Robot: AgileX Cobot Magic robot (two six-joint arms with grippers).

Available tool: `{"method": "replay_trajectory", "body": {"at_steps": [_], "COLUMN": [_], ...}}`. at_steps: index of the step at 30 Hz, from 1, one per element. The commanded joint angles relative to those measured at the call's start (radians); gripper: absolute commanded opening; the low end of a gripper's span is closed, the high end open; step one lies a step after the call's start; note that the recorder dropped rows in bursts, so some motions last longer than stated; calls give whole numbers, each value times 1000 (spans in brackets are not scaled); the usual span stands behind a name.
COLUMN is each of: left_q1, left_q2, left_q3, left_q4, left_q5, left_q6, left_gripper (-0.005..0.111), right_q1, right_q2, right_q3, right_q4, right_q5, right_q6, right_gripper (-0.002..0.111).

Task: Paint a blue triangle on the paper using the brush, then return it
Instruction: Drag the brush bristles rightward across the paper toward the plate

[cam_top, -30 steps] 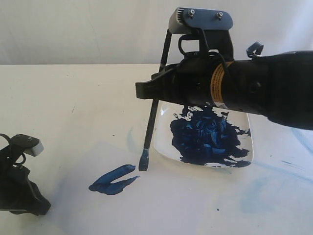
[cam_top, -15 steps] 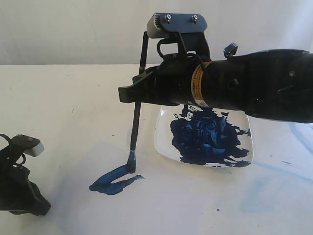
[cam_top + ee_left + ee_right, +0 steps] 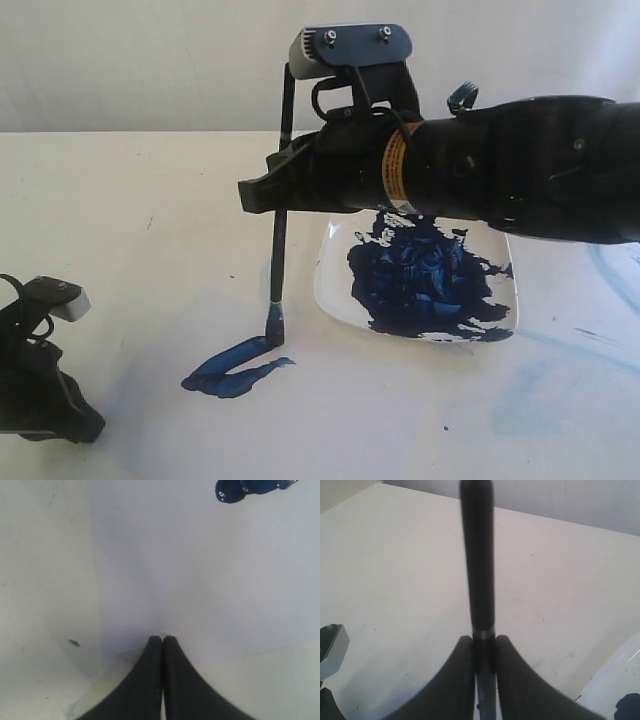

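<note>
My right gripper (image 3: 262, 188) is shut on the black-handled brush (image 3: 279, 250), holding it nearly upright. Its blue-loaded bristle tip (image 3: 275, 328) touches the paper (image 3: 330, 420) at the right end of the blue triangle (image 3: 235, 368), a narrow dark wedge of thick strokes. In the right wrist view the brush handle (image 3: 478, 565) runs out from between the gripper's (image 3: 484, 640) fingers. My left gripper (image 3: 162, 638) is shut with nothing in it, its tips resting on the paper (image 3: 200, 580) near the sheet's edge; one end of the triangle (image 3: 250, 489) shows in that view.
A white square plate (image 3: 328, 290) holding a big dark blue paint blob (image 3: 425, 280) stands just right of the brush, under my right arm. Faint light-blue smears (image 3: 520, 410) mark the table to the right. The left arm (image 3: 40, 385) sits at the lower left.
My right gripper carried the brush leftward and lowered it, so the tip went from hanging beside the mark to touching its right end. The left arm has not moved.
</note>
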Motion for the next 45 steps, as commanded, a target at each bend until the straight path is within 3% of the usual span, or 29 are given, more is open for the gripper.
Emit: {"method": "replay_trajectory", "body": {"at_steps": [1, 18, 45], "left_q1": [-9, -9, -9], "left_q2": [4, 4, 4], "left_q3": [8, 8, 8], "left_q4": [-8, -8, -8], "left_q5": [30, 30, 34], "left_q6": [3, 3, 3], "left_gripper": [0, 0, 0], "right_q1": [2, 2, 2], "right_q2": [12, 62, 27], "right_q3": [-13, -45, -7], "right_q4": [0, 0, 3], "right_q5": [-7, -62, 29], "right_q6": [-27, -38, -5], "right_gripper": [0, 0, 0]}}
